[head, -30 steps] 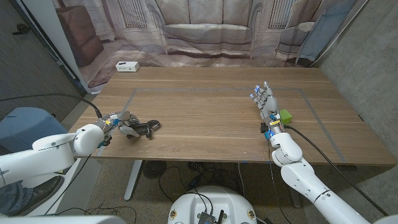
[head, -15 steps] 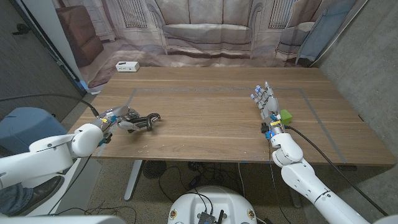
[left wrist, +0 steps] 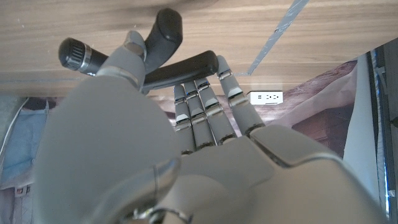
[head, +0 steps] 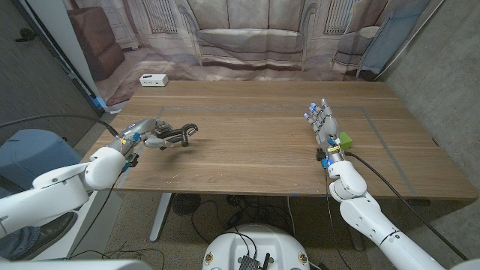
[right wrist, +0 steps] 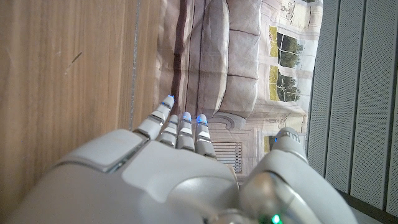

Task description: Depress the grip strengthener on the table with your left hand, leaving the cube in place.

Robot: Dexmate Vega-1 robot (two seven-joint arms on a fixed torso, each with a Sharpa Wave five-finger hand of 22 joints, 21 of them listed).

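Near the wooden table's [head: 255, 150] left edge, the left hand [head: 145, 133] grips the black grip strengthener [head: 177, 133]; in the left wrist view its fingers [left wrist: 214, 106] wrap one black handle [left wrist: 180, 67]. A white box [head: 153, 79] lies at the far left corner. On the right, the right hand [head: 323, 121] stands with fingers extended and slightly apart, holding nothing, and the green cube [head: 344, 139] sits just beside it.

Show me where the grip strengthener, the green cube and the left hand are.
grip strengthener [head: 180, 133], head view, on its black handle.
green cube [head: 345, 139], head view, on its top face.
left hand [head: 146, 133], head view, on the middle of the hand, which holds the strengthener.
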